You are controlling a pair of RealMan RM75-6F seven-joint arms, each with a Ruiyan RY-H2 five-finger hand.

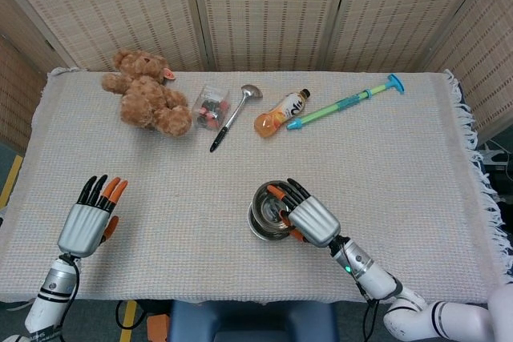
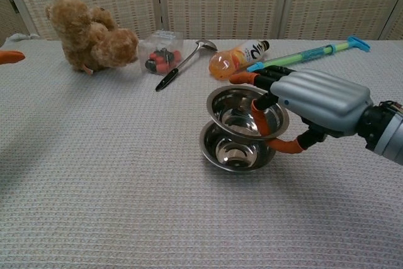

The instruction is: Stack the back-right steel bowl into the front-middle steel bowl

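Observation:
My right hand [image 2: 315, 102] [image 1: 309, 219] grips a steel bowl [image 2: 242, 110] by its right rim, fingers inside and thumb under it. The held bowl [image 1: 271, 198] hangs tilted just above the other steel bowl [image 2: 233, 149], which sits on the cloth at front middle. In the head view the lower bowl [image 1: 264, 228] is mostly covered by the held one and the hand. My left hand [image 1: 84, 222] hovers open over the front left of the table with fingers spread; the chest view shows only an orange fingertip [image 2: 9, 57] of it at the left edge.
Along the back lie a brown teddy bear [image 1: 148, 102], a clear box of small items [image 1: 211, 107], a ladle [image 1: 232, 116], an orange drink bottle [image 1: 280, 112] and a green-blue water squirter [image 1: 345, 102]. A woven cloth [image 1: 417, 166] covers the table; screens stand behind.

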